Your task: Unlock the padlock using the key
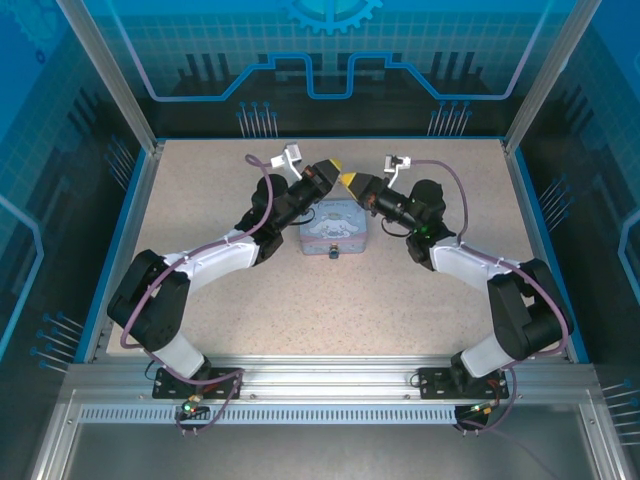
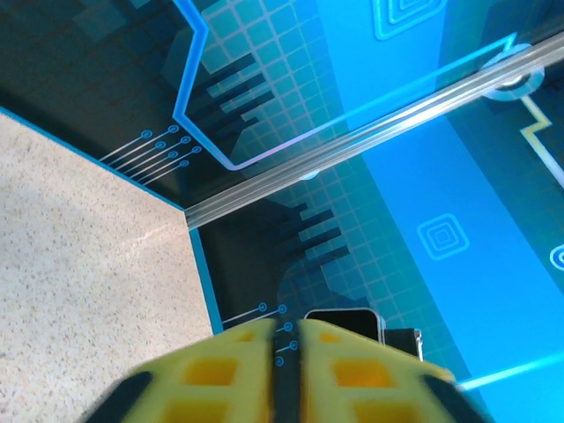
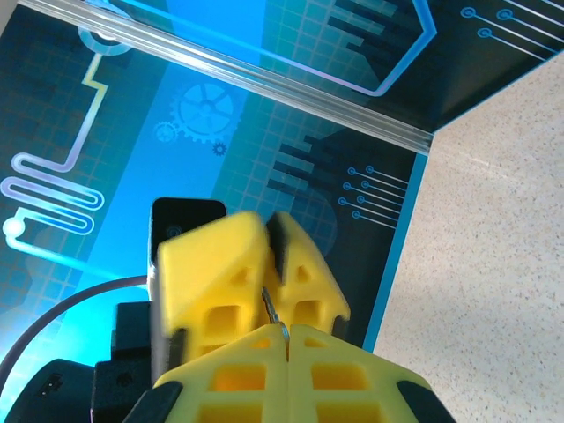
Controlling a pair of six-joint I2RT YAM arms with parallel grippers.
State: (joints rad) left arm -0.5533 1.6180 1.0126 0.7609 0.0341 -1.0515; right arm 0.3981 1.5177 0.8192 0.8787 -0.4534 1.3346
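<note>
Right wrist close-up: right pincer (image 3: 288, 330) tight on thin key (image 3: 271, 307); left pincer (image 2: 284, 335) tips slightly apart.

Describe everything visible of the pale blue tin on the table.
The tin is a pale blue rectangular box with rounded corners, seemingly painted metal, its lid printed with a white cartoon figure. It lies flat, lid up and apparently closed, at the middle of the speckled table. The left hand and right hand meet over its far edge and hide that part; they do not touch it. A small dark object sits at the middle of its near edge.
</note>
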